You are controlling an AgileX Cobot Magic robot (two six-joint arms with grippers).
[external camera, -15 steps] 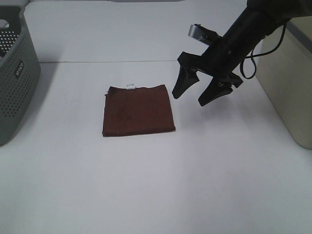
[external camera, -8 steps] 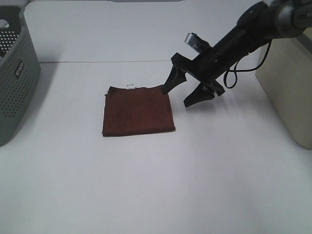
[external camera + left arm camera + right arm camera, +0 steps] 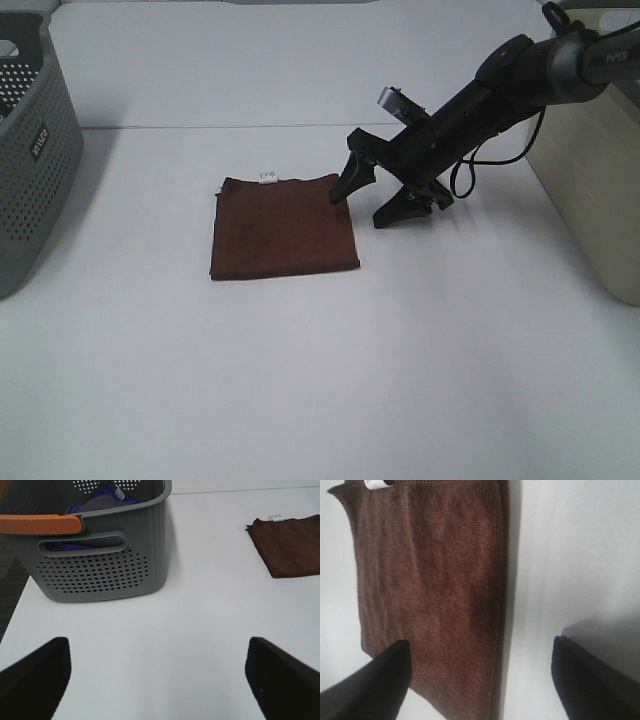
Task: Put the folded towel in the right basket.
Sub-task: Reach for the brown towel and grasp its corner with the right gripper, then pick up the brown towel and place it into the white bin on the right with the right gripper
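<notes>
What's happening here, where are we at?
The right hand is open and low at the right edge of the towel, one finger over it, the other over bare table. Nothing is gripped yet; the towel lies flat. The right basket stands at the far right. The left hand is open beside the grey basket.

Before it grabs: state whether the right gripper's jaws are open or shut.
Open: the right gripper has its jaws wide apart, one over the towel, one over bare table.

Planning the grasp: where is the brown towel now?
Exterior high view: the brown towel lies flat on the table, its right edge straddled by the open right claw.
</notes>
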